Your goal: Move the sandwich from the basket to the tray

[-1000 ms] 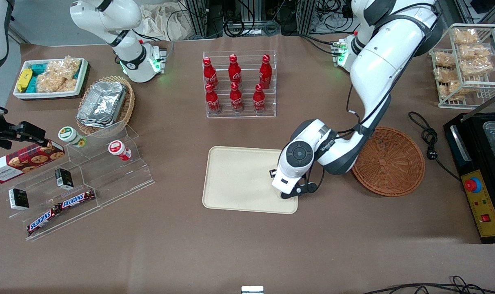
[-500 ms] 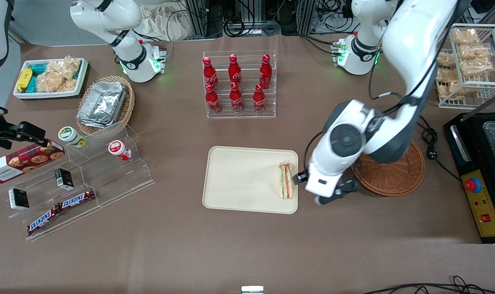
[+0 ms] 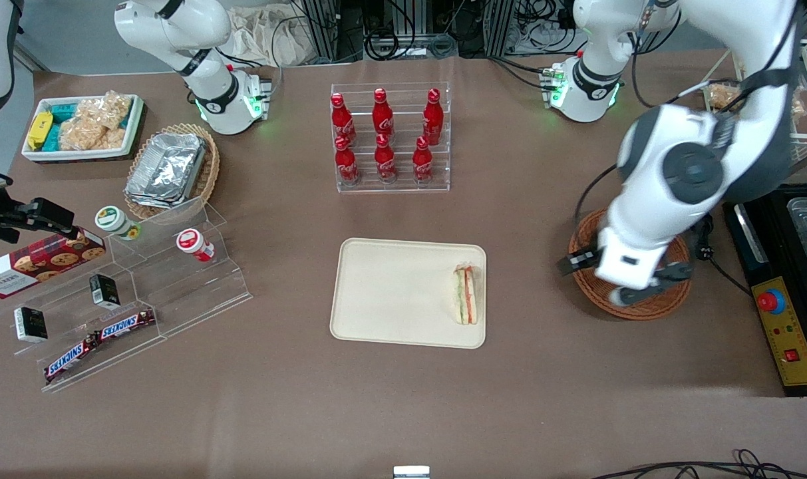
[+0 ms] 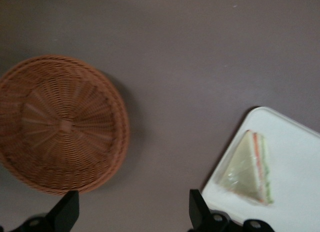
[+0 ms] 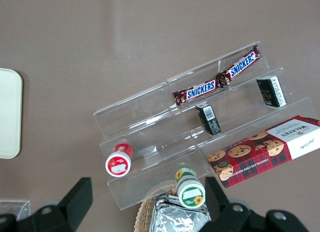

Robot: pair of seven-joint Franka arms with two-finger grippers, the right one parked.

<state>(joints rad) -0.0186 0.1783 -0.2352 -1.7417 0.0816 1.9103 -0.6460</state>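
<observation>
The sandwich (image 3: 466,294), a pale wedge with orange-red and green layers, lies on the cream tray (image 3: 390,293) at the tray's end toward the working arm. It also shows in the left wrist view (image 4: 248,169), on the tray (image 4: 295,192). The reddish-brown wicker basket (image 3: 676,293) is empty and partly covered by the arm; the wrist view shows it whole (image 4: 60,123). The left gripper (image 3: 626,279) hangs high above the basket, open and empty, its fingertips (image 4: 67,212) wide apart over bare table between basket and tray.
An acrylic rack of red cola bottles (image 3: 386,136) stands farther from the front camera than the tray. A black machine (image 3: 786,286) and a wire rack of snack bags (image 3: 762,100) sit at the working arm's end. A stepped acrylic stand with snacks (image 3: 110,293) lies toward the parked arm's end.
The gripper has let go of the sandwich on the tray, risen, and swung away from the tray to above the basket. The sandwich has stayed where it was set.
</observation>
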